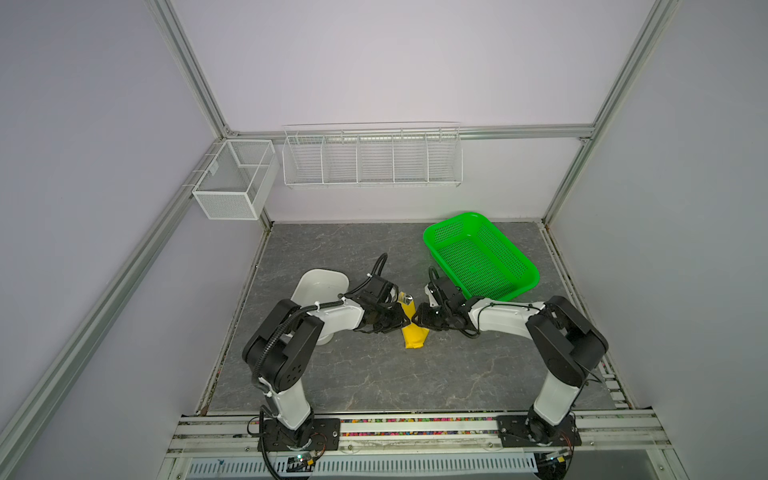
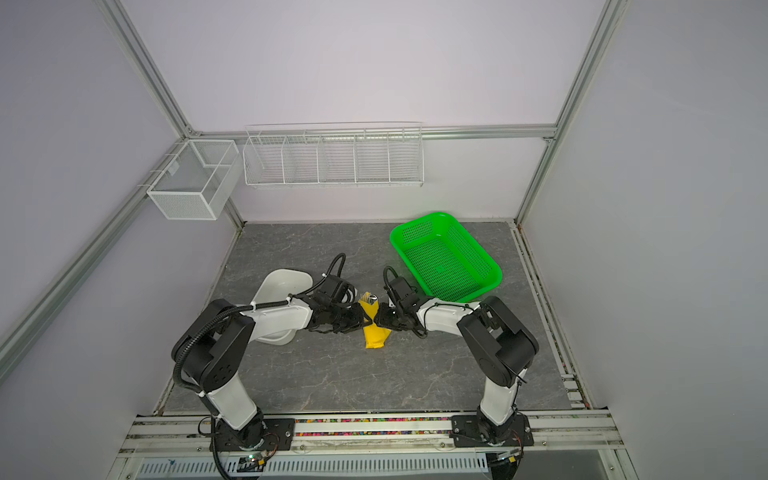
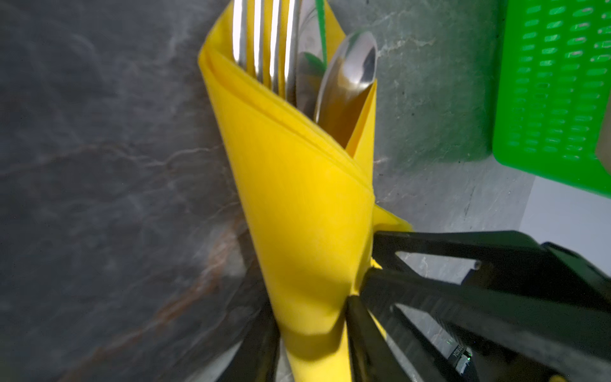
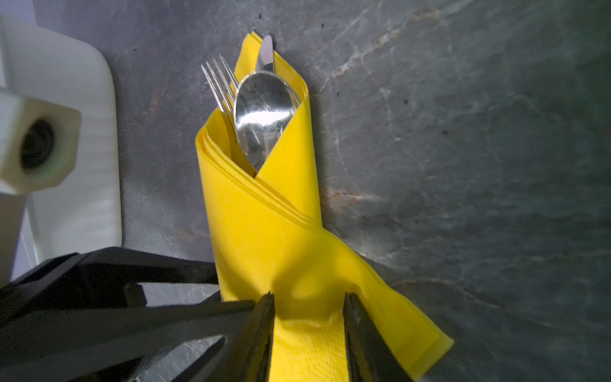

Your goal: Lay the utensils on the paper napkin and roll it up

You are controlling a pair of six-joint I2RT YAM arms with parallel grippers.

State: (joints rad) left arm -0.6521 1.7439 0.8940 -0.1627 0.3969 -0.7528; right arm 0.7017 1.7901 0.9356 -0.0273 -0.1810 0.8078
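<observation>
The yellow paper napkin lies rolled into a cone around the utensils in the middle of the grey tabletop. The fork tines, spoon bowl and a knife tip stick out of its far end; the handles are hidden inside. My left gripper comes from the left and is shut on the napkin roll near its middle. Facing it from the right, my right gripper pinches the same roll. The fork and spoon also show in the left wrist view.
A green perforated basket stands at the back right, close behind the right arm. A white oblong tray lies under the left arm. A wire rack hangs on the back wall and a mesh box on the left wall.
</observation>
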